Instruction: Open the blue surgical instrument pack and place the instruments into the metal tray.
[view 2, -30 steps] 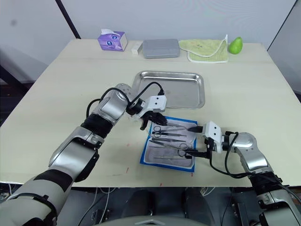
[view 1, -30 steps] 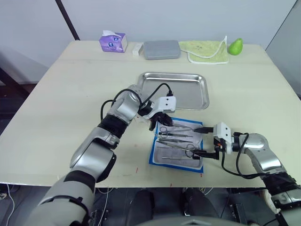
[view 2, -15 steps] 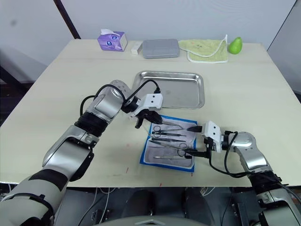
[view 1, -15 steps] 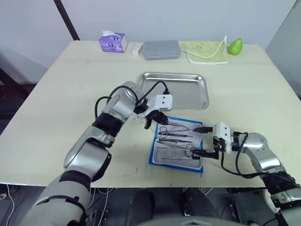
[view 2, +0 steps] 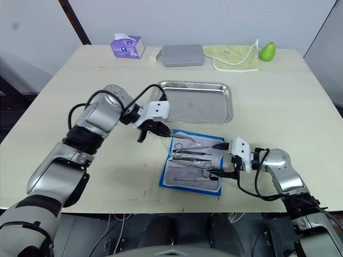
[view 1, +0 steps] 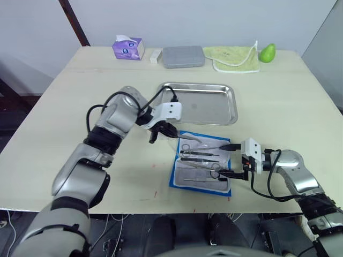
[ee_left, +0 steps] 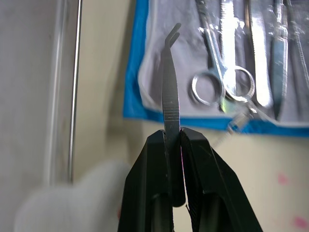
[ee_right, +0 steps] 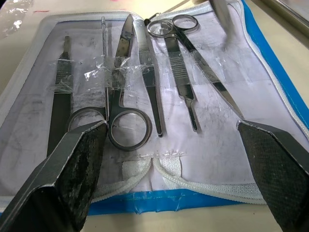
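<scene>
The blue surgical instrument pack (view 1: 201, 167) lies open near the table's front edge, pale lining up. Several instruments (ee_right: 140, 77) rest in it: scissors, forceps and tweezers. My left gripper (view 1: 161, 130) is shut on slim bent-tipped tweezers (ee_left: 170, 82). It holds them just above the pack's far-left corner, the tip over the lining. My right gripper (view 1: 230, 159) stands open at the pack's right edge, its fingers (ee_right: 72, 174) spread wide with nothing between them. The metal tray (view 1: 214, 110) sits beyond the pack, with nothing in it.
Along the far edge of the table stand a purple tissue box (view 1: 128, 48), a small white item (view 1: 156, 55), a grey rectangular case (view 1: 184, 56), a green cloth (view 1: 236, 58) and a green pear (view 1: 268, 52).
My left gripper has drawn back to the left from the pack's far-left corner, bringing the tweezers with it. The right gripper has stayed where it was.
</scene>
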Robot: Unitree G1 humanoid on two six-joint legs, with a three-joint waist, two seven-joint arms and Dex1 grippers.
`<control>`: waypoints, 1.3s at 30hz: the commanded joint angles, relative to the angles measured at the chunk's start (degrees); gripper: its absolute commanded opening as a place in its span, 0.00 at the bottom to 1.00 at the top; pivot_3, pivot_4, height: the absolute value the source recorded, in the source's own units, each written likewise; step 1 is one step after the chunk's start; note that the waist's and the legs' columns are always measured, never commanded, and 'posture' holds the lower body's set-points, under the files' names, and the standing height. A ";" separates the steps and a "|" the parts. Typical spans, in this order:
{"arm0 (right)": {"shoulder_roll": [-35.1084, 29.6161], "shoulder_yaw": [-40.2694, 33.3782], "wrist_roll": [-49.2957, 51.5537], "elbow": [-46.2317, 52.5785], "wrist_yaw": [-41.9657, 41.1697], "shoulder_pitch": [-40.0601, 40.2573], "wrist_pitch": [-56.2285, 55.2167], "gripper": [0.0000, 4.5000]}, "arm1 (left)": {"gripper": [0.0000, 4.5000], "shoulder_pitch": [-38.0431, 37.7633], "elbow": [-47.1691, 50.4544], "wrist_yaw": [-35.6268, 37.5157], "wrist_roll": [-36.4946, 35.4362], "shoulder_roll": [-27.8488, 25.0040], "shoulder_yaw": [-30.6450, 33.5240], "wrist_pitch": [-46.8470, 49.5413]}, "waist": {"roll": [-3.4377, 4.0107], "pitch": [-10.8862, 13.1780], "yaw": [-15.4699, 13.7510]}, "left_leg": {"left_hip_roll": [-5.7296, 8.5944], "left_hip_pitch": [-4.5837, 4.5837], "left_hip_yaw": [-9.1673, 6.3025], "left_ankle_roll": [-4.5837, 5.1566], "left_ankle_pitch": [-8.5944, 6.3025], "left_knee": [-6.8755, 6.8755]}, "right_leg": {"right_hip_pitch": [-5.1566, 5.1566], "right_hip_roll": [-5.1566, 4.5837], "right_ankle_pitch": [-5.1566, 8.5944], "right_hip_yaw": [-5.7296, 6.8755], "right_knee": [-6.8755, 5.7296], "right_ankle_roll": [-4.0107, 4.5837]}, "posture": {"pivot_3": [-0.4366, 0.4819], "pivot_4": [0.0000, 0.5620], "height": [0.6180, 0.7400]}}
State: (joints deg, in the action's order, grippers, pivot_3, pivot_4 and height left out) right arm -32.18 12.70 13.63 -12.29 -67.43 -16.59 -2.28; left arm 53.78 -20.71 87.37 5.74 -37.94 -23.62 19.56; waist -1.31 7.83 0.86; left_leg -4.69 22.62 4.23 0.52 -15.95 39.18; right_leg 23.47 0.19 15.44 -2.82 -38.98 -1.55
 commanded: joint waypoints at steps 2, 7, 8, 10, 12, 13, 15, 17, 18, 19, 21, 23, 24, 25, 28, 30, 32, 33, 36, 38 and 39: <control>-0.63 3.30 -5.46 -4.01 1.48 2.38 2.85 1.00 | 0.01 -1.22 6.92 2.02 -5.49 -3.23 5.15 2.40 | -0.06 -0.04 -0.02 | -0.01 0.00 0.00 0.00 0.00 0.00 | 0.00 0.00 0.00 0.00 0.00 0.00 | 0.48 0.27 1.00; -0.74 3.20 -4.96 -4.04 0.86 2.33 2.97 1.00 | 0.01 -5.06 15.33 -0.19 -11.92 -7.63 11.82 9.83 | -0.06 -0.05 0.00 | -0.02 -0.02 -0.01 0.00 0.00 -0.02 | 0.00 0.01 0.01 -0.01 -0.02 0.02 | 0.48 0.27 1.00; -0.75 3.15 -4.88 -4.03 0.79 2.25 3.07 1.00 | 0.01 -5.55 16.63 -2.05 -13.20 -7.64 13.45 13.65 | -0.09 -0.07 -0.07 | -0.02 -0.02 -0.01 0.00 0.00 -0.01 | 0.00 0.00 0.01 0.00 -0.02 0.02 | 0.48 0.27 1.00; -0.84 3.03 -4.73 -4.04 0.62 2.15 3.19 1.00 | 0.01 -6.38 19.01 -6.55 -15.61 -6.93 16.66 21.65 | -0.16 -0.12 -0.12 | -0.03 -0.02 -0.01 0.00 0.00 0.00 | -0.01 -0.01 0.01 0.01 -0.02 0.01 | 0.48 0.27 1.00; -0.92 2.94 -4.66 -4.10 0.45 2.12 3.20 1.00 | 0.01 -6.90 21.62 -11.98 -18.05 -5.03 20.13 28.75 | -0.19 -0.13 -0.11 | -0.02 -0.03 -0.03 0.00 0.00 0.00 | -0.01 -0.02 0.01 0.02 -0.02 0.01 | 0.48 0.27 1.00; -0.97 2.88 -4.59 -4.10 0.36 2.12 3.24 1.00 | 0.01 -7.08 23.05 -14.89 -18.78 -3.99 21.44 32.02 | -0.19 -0.13 -0.12 | -0.02 -0.03 -0.04 0.00 0.00 0.00 | -0.01 -0.01 0.01 0.03 -0.01 0.01 | 0.48 0.27 1.00; -1.10 2.76 -4.41 -4.00 0.14 2.11 3.36 1.00 | 0.01 -7.12 25.98 -22.38 -19.12 -0.57 23.87 38.51 | -0.18 -0.13 -0.14 | -0.02 -0.02 -0.04 0.00 0.00 0.00 | -0.02 -0.01 0.01 0.02 0.00 0.01 | 0.48 0.27 1.00; -1.26 2.65 -4.26 -3.92 -0.07 2.16 3.42 1.00 | 0.01 -6.86 28.79 -31.41 -17.57 4.02 25.50 42.58 | -0.19 -0.14 -0.17 | -0.02 -0.02 -0.06 0.00 0.00 0.00 | -0.02 -0.02 0.01 0.02 -0.02 0.00 | 0.48 0.27 1.00; -1.33 2.62 -4.23 -3.92 -0.19 2.20 3.43 1.00 | 0.01 -6.26 29.83 -34.94 -17.23 6.09 25.98 46.16 | -0.20 -0.15 -0.19 | -0.02 -0.02 -0.06 0.00 0.00 0.00 | -0.02 -0.02 0.01 0.03 -0.02 0.00 | 0.48 0.27 1.00; -1.38 2.59 -4.21 -3.91 -0.28 2.22 3.46 1.00 | 0.01 -5.56 30.54 -38.18 -16.34 7.40 25.58 49.02 | -0.21 -0.15 -0.20 | -0.01 -0.01 -0.07 -0.01 0.00 0.01 | -0.03 -0.03 0.00 0.03 -0.02 0.00 | 0.48 0.27 1.00; -1.46 2.56 -4.19 -3.90 -0.46 2.23 3.52 1.00 | 0.01 -4.05 30.86 -45.64 -14.02 10.61 25.63 53.67 | -0.21 -0.15 -0.22 | 0.00 -0.01 -0.07 -0.01 0.00 0.01 | -0.03 -0.03 0.00 0.02 -0.01 0.00 | 0.48 0.27 1.00; -1.55 2.54 -4.15 -3.87 -0.66 2.19 3.65 1.00 | 0.01 -2.40 30.01 -50.75 -13.52 14.20 26.51 56.87 | -0.18 -0.15 -0.11 | 0.01 -0.01 -0.08 -0.01 0.00 0.01 | -0.03 -0.03 0.00 0.01 -0.01 0.00 | 0.48 0.27 1.00; -1.66 2.56 -4.18 -3.93 -0.82 2.14 3.64 1.00 | 0.01 -1.37 29.00 -53.32 -13.46 16.40 27.71 57.95 | -0.19 -0.15 -0.28 | 0.02 -0.01 -0.07 -0.01 0.00 -0.01 | -0.02 -0.02 0.00 -0.02 -0.02 0.00 | 0.48 0.27 1.00; -1.76 2.52 -4.15 -3.96 -0.92 2.03 3.75 1.00 | 0.01 -0.60 27.65 -56.74 -12.18 17.99 27.95 56.85 | -0.23 -0.17 -0.37 | 0.03 0.00 -0.10 -0.01 0.00 0.01 | -0.03 -0.03 0.00 0.01 -0.01 0.00 | 0.48 0.27 1.00; -1.98 2.49 -4.07 -3.78 -1.04 1.80 4.13 1.00 | 0.01 1.83 22.30 -65.85 -9.88 23.19 31.13 55.65 | -0.24 -0.18 -0.41 | 0.11 0.01 -0.13 -0.02 0.00 0.01 | -0.06 -0.10 -0.01 -0.03 0.01 -0.01 | 0.48 0.27 1.00; -2.01 2.38 -3.85 -3.53 -1.02 1.79 4.51 1.00 | 0.01 2.65 19.22 -68.96 -9.37 24.51 31.34 54.06 | -0.22 -0.19 -0.34 | 0.14 0.00 -0.15 -0.02 0.00 0.00 | -0.06 -0.11 -0.01 -0.03 0.01 -0.01 | 0.48 0.27 1.00; -2.19 2.54 -4.09 -3.53 -1.05 1.69 4.50 1.00 | 0.01 3.91 14.77 -71.61 -9.12 25.46 31.89 51.61 | -0.22 -0.19 -0.24 | 0.14 0.00 -0.15 -0.02 0.01 -0.02 | -0.06 -0.11 -0.01 -0.02 0.00 -0.01 | 0.48 0.27 1.00; -2.17 2.51 -4.04 -3.52 -0.97 1.69 4.60 1.00 | 0.01 4.58 12.09 -72.79 -8.86 25.67 31.67 49.62 | -0.21 -0.19 -0.26 | 0.14 0.00 -0.16 -0.03 0.01 -0.02 | -0.06 -0.11 -0.01 -0.02 0.01 -0.01 | 0.48 0.27 1.00; -2.08 2.48 -3.94 -3.25 -0.77 1.80 4.85 1.00 | 0.01 6.86 4.19 -75.03 -8.80 26.36 31.31 43.77 | -0.22 -0.19 -0.33 | 0.15 0.01 -0.15 -0.04 0.02 -0.01 | -0.06 -0.13 -0.01 0.00 0.02 -0.02 | 0.48 0.27 1.00; -2.04 2.53 -3.92 -2.82 -0.60 2.05 5.02 1.00 | 0.01 8.76 -2.19 -77.07 -8.87 27.11 31.81 39.37 | -0.23 -0.19 -0.33 | 0.16 0.02 -0.16 -0.04 0.02 -0.01 | -0.06 -0.14 -0.01 0.01 0.02 -0.02 | 0.48 0.27 1.00; -2.01 2.53 -3.89 -2.56 -0.50 2.20 5.14 1.00 | 0.01 9.57 -5.14 -78.11 -8.83 27.40 31.99 37.46 | -0.23 -0.19 -0.37 | 0.17 0.02 -0.16 -0.04 0.02 -0.01 | -0.06 -0.15 -0.01 0.01 0.02 -0.02 | 0.48 0.27 1.00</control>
State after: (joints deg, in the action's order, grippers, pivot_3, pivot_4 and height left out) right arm -33.33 12.50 13.93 -12.06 -68.59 -16.91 -0.05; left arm 61.04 -22.72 11.03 -3.41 -11.07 7.63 61.38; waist -1.54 7.65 0.49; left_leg -4.51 22.64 4.07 0.48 -15.94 39.17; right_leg 23.40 0.03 15.43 -2.79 -38.96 -1.57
